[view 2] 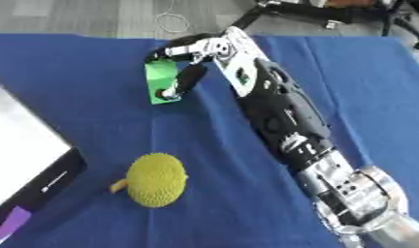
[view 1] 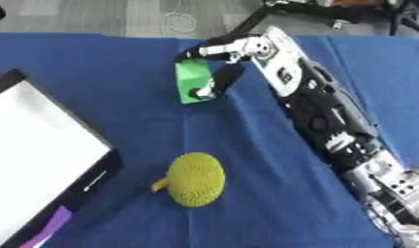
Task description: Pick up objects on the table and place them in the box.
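The right hand [view 1: 226,58] has its fingers and thumb curled round the green block [view 1: 192,80] at the far middle of the blue counter [view 1: 272,184], so the pick-up step appears under way. Next it should lift and carry left to the box [view 1: 43,150]; the yellow bumpy fruit [view 1: 196,179] waits nearer.

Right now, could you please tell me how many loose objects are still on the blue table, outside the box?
3. A green block at the far middle, with the right hand and its fingers curled around it, and a bumpy yellow fruit nearer, right of the box. A purple object also shows at the near left, by the box, and the arm could hide something.
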Controlling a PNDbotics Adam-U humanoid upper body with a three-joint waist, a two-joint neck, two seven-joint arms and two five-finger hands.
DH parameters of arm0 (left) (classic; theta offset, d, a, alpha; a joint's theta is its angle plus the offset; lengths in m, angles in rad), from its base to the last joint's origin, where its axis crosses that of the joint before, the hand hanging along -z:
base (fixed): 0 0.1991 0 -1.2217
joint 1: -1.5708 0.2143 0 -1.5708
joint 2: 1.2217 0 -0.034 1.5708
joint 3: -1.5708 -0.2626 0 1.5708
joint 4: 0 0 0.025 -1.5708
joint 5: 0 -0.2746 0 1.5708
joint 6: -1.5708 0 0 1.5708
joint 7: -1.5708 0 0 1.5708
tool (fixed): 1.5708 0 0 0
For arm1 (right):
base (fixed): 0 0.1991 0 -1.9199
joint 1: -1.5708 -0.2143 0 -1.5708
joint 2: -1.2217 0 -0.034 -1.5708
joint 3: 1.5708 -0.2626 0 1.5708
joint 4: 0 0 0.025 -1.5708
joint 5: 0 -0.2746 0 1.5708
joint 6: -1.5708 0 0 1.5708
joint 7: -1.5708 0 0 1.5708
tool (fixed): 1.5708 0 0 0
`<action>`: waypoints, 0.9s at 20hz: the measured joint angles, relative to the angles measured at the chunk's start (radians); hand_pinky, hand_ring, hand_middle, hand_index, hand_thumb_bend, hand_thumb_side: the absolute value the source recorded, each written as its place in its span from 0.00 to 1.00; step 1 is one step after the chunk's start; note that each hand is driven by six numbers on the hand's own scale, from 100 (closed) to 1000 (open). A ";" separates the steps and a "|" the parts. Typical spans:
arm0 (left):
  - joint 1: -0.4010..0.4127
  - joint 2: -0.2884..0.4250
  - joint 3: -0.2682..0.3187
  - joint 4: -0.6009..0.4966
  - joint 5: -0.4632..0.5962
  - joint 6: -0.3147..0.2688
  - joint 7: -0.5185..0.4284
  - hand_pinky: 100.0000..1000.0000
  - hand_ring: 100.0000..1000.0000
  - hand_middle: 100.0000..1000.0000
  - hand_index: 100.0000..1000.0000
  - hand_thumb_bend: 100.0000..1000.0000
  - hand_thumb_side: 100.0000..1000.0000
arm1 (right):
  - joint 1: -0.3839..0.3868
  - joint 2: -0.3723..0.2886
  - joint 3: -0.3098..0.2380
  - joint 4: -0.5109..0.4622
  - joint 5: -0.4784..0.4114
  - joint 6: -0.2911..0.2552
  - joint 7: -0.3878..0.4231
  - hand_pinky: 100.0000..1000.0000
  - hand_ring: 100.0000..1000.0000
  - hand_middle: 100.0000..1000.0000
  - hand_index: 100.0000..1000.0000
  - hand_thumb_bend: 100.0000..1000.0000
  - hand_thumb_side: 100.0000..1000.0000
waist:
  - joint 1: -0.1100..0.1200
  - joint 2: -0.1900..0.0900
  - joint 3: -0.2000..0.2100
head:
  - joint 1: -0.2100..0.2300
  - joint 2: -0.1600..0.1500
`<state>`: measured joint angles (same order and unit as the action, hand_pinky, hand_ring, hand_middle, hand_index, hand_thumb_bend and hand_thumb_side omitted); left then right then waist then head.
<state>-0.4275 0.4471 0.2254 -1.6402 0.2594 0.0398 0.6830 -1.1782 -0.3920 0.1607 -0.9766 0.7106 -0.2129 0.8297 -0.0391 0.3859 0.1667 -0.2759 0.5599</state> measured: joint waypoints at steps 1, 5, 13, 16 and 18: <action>0.000 0.000 0.000 0.000 0.000 0.000 0.000 0.74 0.76 0.58 0.77 0.61 0.52 | 0.000 0.000 0.000 0.000 0.008 -0.001 -0.005 1.00 0.95 0.92 1.00 0.19 0.30 | 0.000 0.000 0.000 | 0.000 0.000; 0.000 0.000 0.000 0.000 0.000 0.002 -0.003 0.74 0.76 0.57 0.77 0.61 0.52 | 0.000 0.000 0.000 -0.002 0.024 -0.009 -0.020 0.97 0.85 0.83 0.94 0.19 0.29 | 0.000 0.000 0.000 | 0.000 0.000; 0.000 0.000 0.000 0.000 0.000 0.007 -0.011 0.74 0.76 0.56 0.77 0.61 0.52 | 0.001 0.000 0.000 -0.014 0.033 0.010 -0.064 0.89 0.60 0.68 0.82 0.21 0.18 | 0.000 0.000 0.000 | 0.000 0.000; 0.000 0.000 0.000 0.000 0.000 0.006 -0.012 0.74 0.76 0.56 0.77 0.60 0.52 | 0.001 0.001 0.000 -0.014 0.033 0.022 -0.076 0.88 0.54 0.64 0.80 0.19 0.14 | 0.000 0.000 0.000 | 0.000 0.000; 0.000 0.000 0.000 0.000 0.000 0.006 -0.012 0.74 0.76 0.55 0.76 0.60 0.52 | 0.002 0.002 0.000 -0.014 0.033 0.030 -0.083 0.87 0.50 0.61 0.79 0.17 0.13 | 0.000 0.000 0.000 | 0.000 0.000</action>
<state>-0.4275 0.4470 0.2257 -1.6402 0.2594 0.0461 0.6715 -1.1766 -0.3902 0.1608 -0.9905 0.7439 -0.1826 0.7472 -0.0391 0.3862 0.1668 -0.2759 0.5598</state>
